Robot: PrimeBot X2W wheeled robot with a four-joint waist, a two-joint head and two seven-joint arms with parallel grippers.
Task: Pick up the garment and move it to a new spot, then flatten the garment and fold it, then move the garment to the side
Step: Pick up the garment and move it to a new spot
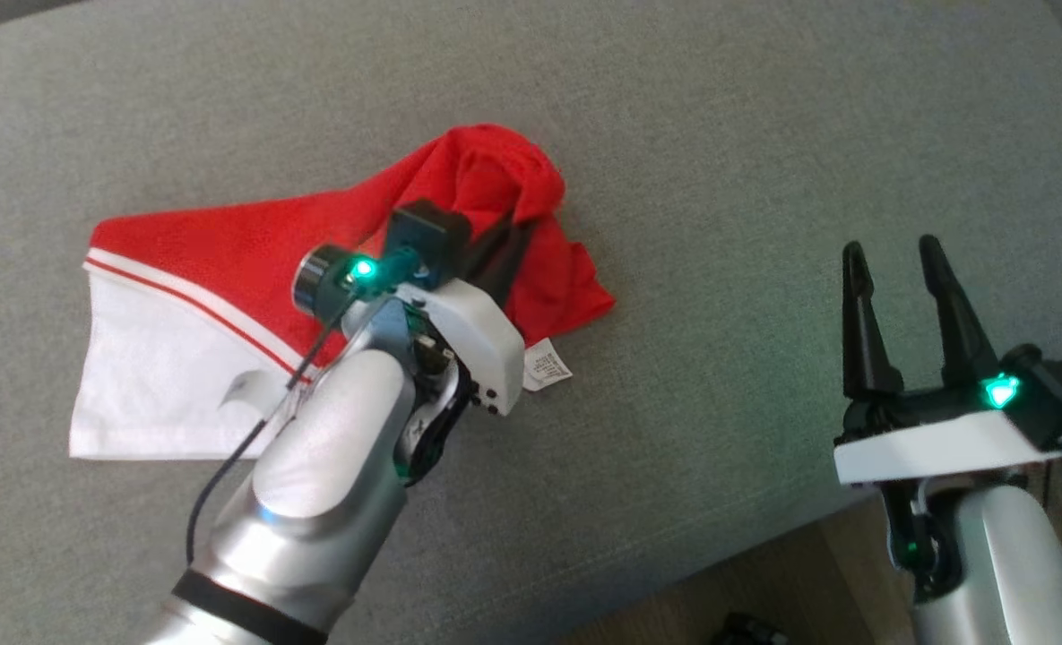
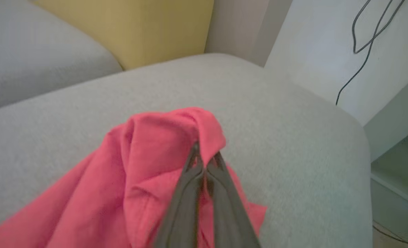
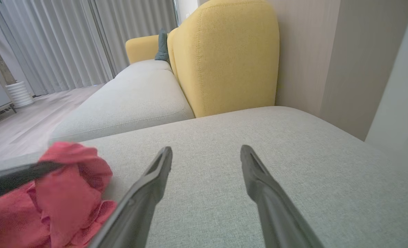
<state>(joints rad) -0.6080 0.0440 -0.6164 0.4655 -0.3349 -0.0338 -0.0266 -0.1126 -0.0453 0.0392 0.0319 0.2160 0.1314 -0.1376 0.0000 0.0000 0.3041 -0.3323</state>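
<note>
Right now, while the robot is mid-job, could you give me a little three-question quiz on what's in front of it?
1. True or false: the right gripper is open and holds nothing.
2. The left gripper pinches which part of the garment? A white, B red, C label.
3. Fill in: the garment lies on a grey sofa ____.
Key: 1 true; 2 B; 3 cushion.

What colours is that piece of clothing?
The garment is red and white, with a thin red stripe near the join; clearest in the head view.
</note>
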